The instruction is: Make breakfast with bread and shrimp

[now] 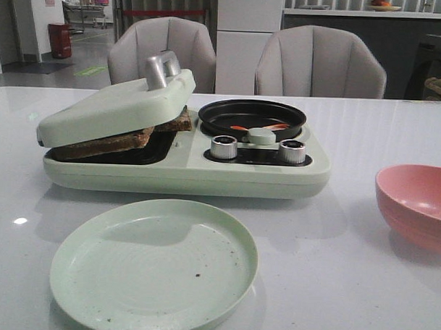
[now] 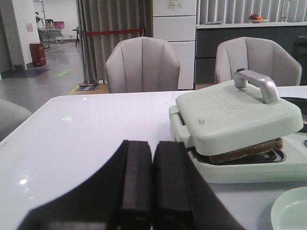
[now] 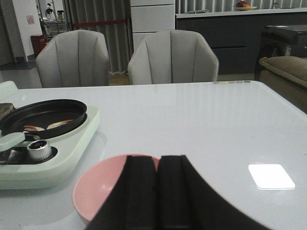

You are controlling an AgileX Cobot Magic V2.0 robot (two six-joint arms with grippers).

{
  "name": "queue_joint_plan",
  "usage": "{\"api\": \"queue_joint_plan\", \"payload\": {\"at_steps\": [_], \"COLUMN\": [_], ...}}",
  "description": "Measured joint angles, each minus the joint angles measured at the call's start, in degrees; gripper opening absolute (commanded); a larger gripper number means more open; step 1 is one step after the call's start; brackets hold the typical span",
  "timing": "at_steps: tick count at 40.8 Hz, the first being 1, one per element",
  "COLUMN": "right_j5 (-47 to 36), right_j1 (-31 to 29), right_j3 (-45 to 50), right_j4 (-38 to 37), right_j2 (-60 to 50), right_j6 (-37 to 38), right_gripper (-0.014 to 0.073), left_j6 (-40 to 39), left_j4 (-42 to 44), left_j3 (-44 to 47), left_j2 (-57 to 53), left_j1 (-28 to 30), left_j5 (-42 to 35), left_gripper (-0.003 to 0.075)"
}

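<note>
The bread (image 1: pixel 127 139) lies in the left bay of the pale green cooker (image 1: pixel 184 171), its brown crust showing under the tilted lid (image 1: pixel 114 107); the same bread (image 2: pixel 244 151) peeks from under the lid in the left wrist view. Thin orange shrimp (image 1: pixel 259 127) lie in the black round pan (image 1: pixel 252 115), and the shrimp (image 3: pixel 48 126) show there in the right wrist view too. My left gripper (image 2: pixel 153 143) is shut and empty, left of the cooker. My right gripper (image 3: pixel 158 158) is shut and empty, over the pink bowl. Neither gripper shows in the front view.
A pale green plate (image 1: pixel 153 264) sits in front of the cooker. A pink bowl (image 1: pixel 416 204) stands at the right. Two silver knobs (image 1: pixel 223 147) and a lid handle (image 1: pixel 160 67) stick out of the cooker. Two grey chairs (image 1: pixel 163 51) stand behind the table.
</note>
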Motion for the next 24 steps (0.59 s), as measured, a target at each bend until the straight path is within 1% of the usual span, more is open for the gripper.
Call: {"api": "queue_joint_plan", "payload": {"at_steps": [5,11,15,24], "right_j5": [0.0,0.2,0.5,1.8], "right_j1": [-0.1,-0.1,-0.1,0.5], "right_j3": [0.0,0.0,0.0,0.0], "right_j4": [1.9,6.4,7.8,8.0], "right_j2": [0.0,0.0,0.0,0.0], "right_j6": [-1.6,-8.4,-12.6,-14.5], "right_gripper": [0.0046,0.0046,0.0046,0.0046], "left_j6": [0.0,0.0,0.0,0.0], "left_j4": [0.0,0.0,0.0,0.0], "left_j3": [0.0,0.0,0.0,0.0], "left_j2": [0.0,0.0,0.0,0.0], "left_j1": [0.0,0.0,0.0,0.0], "left_j5": [0.0,0.0,0.0,0.0], "left_gripper": [0.0101,0.0101,0.0102,0.0101]}}
